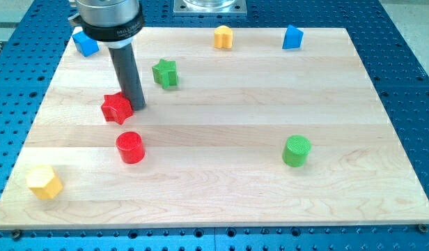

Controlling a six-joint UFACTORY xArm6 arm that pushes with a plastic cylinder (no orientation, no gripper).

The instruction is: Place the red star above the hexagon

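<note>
Resting my tip (138,107) against the right edge of the red star (116,108), left of centre on the table (221,139) — no jaws showing on this rod. Sitting at the view's bottom left, the yellow hexagon (44,183) — well apart from the star, red cylinder (130,147) lying just below the star.

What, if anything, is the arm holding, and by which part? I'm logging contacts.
Nothing is held: the arm ends in a rod. My tip sits against the red star at its right edge, ready to push.
</note>
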